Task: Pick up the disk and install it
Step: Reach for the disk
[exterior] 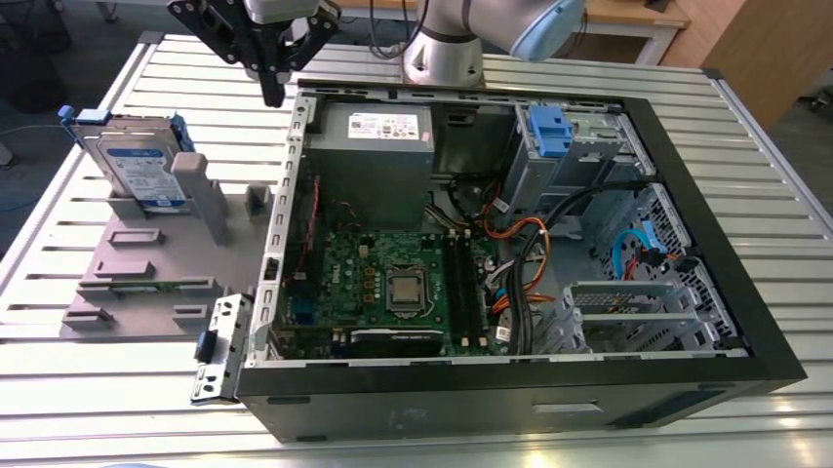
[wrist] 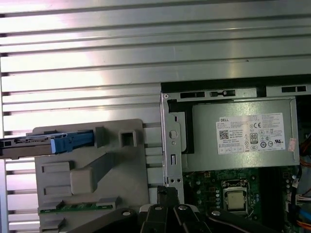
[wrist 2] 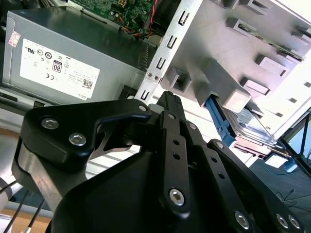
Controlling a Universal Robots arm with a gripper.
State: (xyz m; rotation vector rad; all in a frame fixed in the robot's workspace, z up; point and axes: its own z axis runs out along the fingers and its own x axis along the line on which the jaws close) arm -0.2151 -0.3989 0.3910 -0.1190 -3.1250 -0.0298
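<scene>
Task barely begun: disk (exterior: 140, 168) upright in grey holder (exterior: 143, 283) on surface (exterior: 742, 146), untouched; hand (exterior: 272, 96) empty, fingers together, hovers near case (exterior: 521, 390) rim; pick-up and install both undone

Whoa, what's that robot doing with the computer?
A robot arm hangs its tool by the edge of the open computer. The tool is shut and holds nothing. The disk it has to pick up stands upright in a grey holder on the exterior view's left, untouched and not yet installed.
</scene>
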